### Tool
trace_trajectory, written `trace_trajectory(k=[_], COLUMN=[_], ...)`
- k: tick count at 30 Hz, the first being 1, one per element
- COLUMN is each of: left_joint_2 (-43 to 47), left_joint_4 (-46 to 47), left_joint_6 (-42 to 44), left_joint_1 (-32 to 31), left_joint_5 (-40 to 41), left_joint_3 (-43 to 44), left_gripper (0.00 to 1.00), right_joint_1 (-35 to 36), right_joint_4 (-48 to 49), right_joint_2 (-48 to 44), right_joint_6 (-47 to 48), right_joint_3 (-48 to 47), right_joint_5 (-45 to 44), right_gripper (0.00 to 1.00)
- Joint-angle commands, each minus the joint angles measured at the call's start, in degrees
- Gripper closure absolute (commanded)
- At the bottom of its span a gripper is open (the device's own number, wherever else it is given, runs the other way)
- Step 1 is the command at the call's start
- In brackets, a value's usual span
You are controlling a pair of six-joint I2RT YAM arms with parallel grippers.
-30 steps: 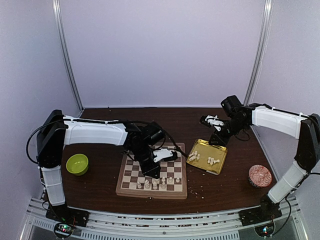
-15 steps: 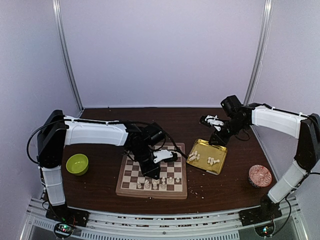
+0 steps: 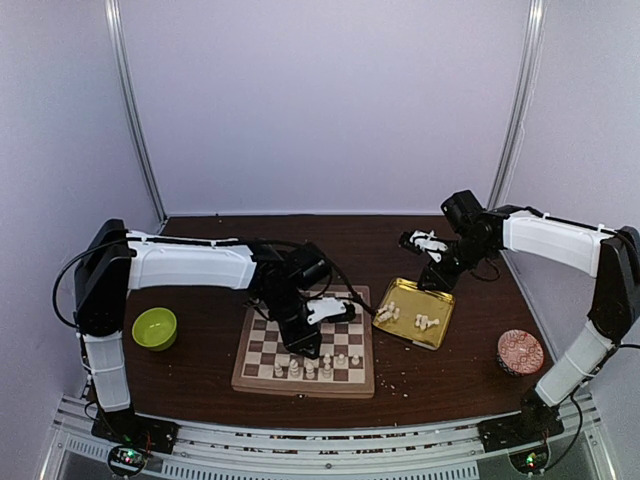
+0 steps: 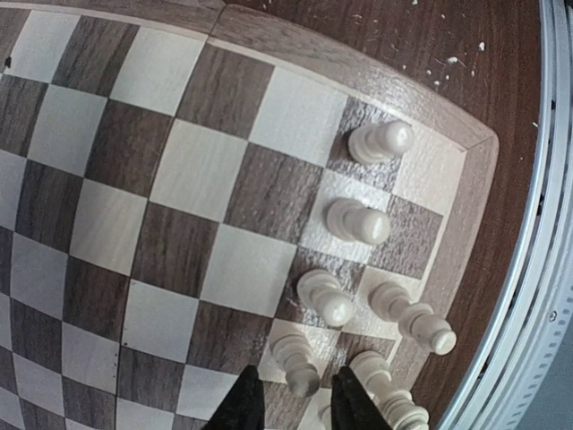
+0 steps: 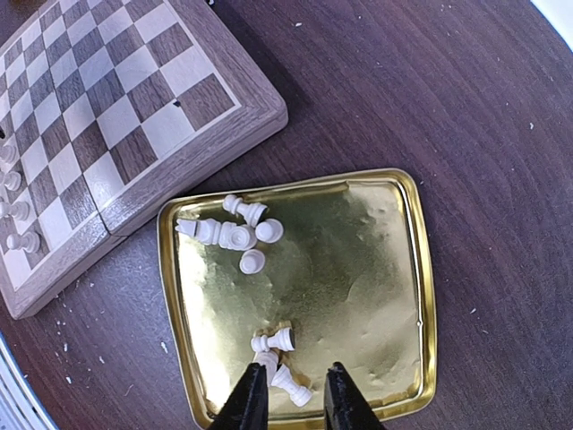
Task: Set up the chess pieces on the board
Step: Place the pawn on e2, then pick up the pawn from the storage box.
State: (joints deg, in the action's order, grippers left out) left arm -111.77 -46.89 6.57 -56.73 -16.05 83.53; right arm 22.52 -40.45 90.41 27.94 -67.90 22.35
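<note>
- Found in two places: some chess pieces (image 4: 358,221) upright on the near rows of the board (image 4: 179,170), toward its right corner; the rest tumbled on their sides in the gold tray (image 5: 358,269) on the worktop (image 5: 430,90), just right of the board.
- Judged very light, hard and smooth, with narrow stems and round heads; likely to topple or roll at a nudge, hardly fragile.
- Best taken at the stem just under the head when upright; when lying flat, across the middle of the body, choosing one apart from its neighbours.
- Left fingers (image 4: 246,403) slightly parted, straddling a standing pawn (image 4: 295,363) in the near rows, seemingly not pinching it; worth lifting straight up to spare the close neighbours.
- Right fingers (image 5: 253,394) narrowly parted and empty, hovering over the tray with a small cluster of pieces lying below them.
</note>
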Motion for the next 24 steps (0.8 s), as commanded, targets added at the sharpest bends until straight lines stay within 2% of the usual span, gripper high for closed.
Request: trace_trajectory(k=[1, 9, 13, 16, 19, 24], left_joint_2=[3.2, 8.8, 10.5, 11.8, 13.9, 15.5], left_joint_4=[-1.1, -1.9, 2.6, 7.2, 11.4, 12.4], left_joint_6=[1.5, 1.8, -0.2, -3.5, -5.3, -4.8], left_joint_1=[0.1, 3.0, 6.0, 8.9, 11.0, 11.1], left_joint_5=[2.1, 9.7, 13.7, 12.4, 10.0, 8.9], left_joint_3=[3.2, 11.5, 14.2, 12.9, 7.6, 4.1], left_gripper=[0.72, 0.56, 0.49, 0.48, 0.48, 0.47], right_joint_1=[0.3, 0.5, 2.5, 4.3, 4.7, 4.7], right_joint_4=[-0.8, -10.0, -13.0, -12.9, -13.2, -13.1], right_joint_2=[0.0, 3.7, 5.4, 5.7, 6.1, 8.2], right_joint_6=[0.0, 1.7, 2.8, 3.1, 3.1, 2.8], right_joint_3=[-1.8, -5.8, -5.4, -3.5, -2.4, -2.6], right_joint_5=[0.1, -3.1, -5.9, -9.1, -10.2, -11.6], right_gripper=[0.78, 0.73, 0.73, 0.73, 0.73, 0.73])
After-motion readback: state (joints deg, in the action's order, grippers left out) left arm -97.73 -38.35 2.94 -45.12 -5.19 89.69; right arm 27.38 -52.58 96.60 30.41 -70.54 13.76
